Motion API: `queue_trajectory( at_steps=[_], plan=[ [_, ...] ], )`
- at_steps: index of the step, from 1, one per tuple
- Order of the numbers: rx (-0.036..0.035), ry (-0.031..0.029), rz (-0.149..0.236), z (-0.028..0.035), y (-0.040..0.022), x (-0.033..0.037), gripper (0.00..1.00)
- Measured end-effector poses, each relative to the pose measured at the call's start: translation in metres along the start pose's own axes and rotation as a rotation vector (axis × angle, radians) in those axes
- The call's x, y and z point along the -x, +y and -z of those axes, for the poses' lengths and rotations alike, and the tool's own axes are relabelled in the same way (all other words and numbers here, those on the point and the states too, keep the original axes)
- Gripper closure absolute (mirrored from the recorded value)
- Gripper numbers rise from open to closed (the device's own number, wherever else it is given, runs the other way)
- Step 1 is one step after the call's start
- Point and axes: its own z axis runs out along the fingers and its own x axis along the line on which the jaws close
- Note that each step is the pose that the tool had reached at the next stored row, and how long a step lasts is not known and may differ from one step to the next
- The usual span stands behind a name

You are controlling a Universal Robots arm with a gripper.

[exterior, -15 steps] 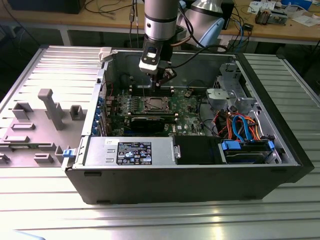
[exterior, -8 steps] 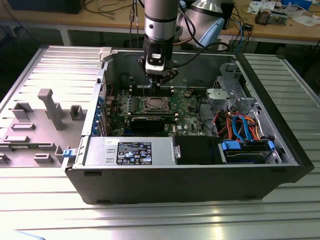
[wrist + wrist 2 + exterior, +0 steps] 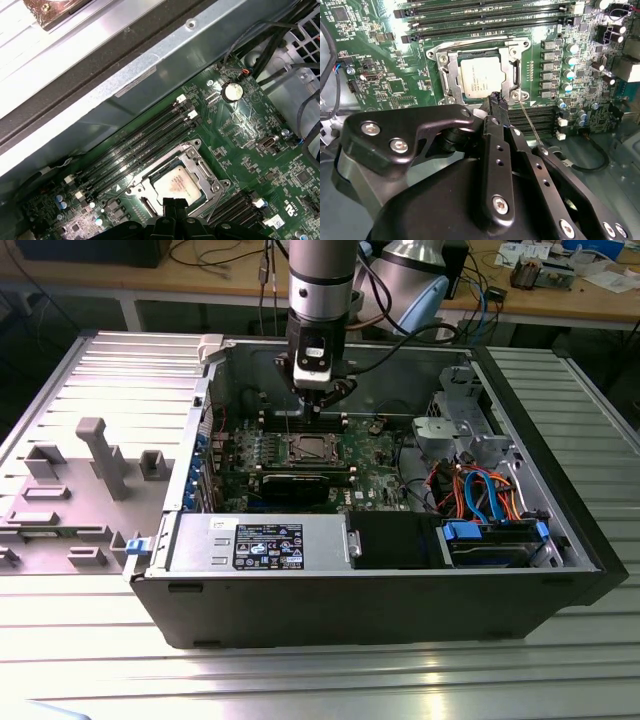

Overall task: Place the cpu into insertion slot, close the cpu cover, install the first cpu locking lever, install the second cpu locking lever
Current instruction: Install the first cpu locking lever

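**Gripper** point(image 3: 496, 98): fingers drawn together, with nothing seen between them. Hung low inside the case point(image 3: 350, 605) over the board point(image 3: 380, 55). Tips sat just off one corner of the slot point(image 3: 442, 58), close above its rim.

**Cpu** point(image 3: 480, 75): lay flat in the slot, metal top up, square to the rim. Lay just beyond the tips in both wrist views.

**Cover** point(image 3: 451, 75): lay down flat round the cpu, with the chip's top showing through the window. Judged closed.

**Lever** point(image 3: 529, 122): thin bare rod. Rose on a slant from the slot corner nearest the tips and ran back past the fingers on one side.
- Long axis lay roughly along the fingers, not across them.
- Passed just beside the fingers and was not held by the tips. Could not tell whether it touched a finger.
- Judged unlatched. Could not tell whether it was the first or the second lever.

**Relation that counts:** rod to one side of the closed tips, foot at the near corner, free end up toward the wrist.

**Surroundings:**
- Memory slots point(image 3: 485, 17): long and dark, banked on two opposite sides of the slot, with one bank under the rod.
- Capacitors point(image 3: 568, 61): upright in a row just beside the slot, and judged the nearest thing to snag on.
- Coin cell point(image 3: 232, 91): well apart from the slot.
- Power supply point(image 3: 260, 540) and coloured cables point(image 3: 480, 490): at the case's near side in the exterior view, far from the tips.
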Motion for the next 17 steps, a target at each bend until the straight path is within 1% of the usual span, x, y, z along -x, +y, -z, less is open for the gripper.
queue_trajectory(
  at_steps=[3, 7, 10, 12, 14, 16, 17],
  plan=[
    [-0.0002, 0.0003, 0.015, 0.0, -0.0002, -0.0002, 0.89],
    [-0.0008, 0.001, 0.059, 0.0001, -0.0004, -0.0004, 0.89],
    [-0.0007, 0.0013, 0.075, 0.0, -0.0005, -0.0005, 0.89],
    [-0.0011, 0.0017, 0.098, 0.0, -0.0007, -0.0008, 0.89],
    [-0.0011, 0.0022, 0.118, 0.0, -0.0016, -0.0019, 0.89],
    [-0.0002, 0.0028, 0.121, 0.0, -0.0049, -0.0067, 0.89],
    [-0.0003, 0.0028, 0.121, 0.0, -0.0049, -0.0067, 0.89]
  ],
)
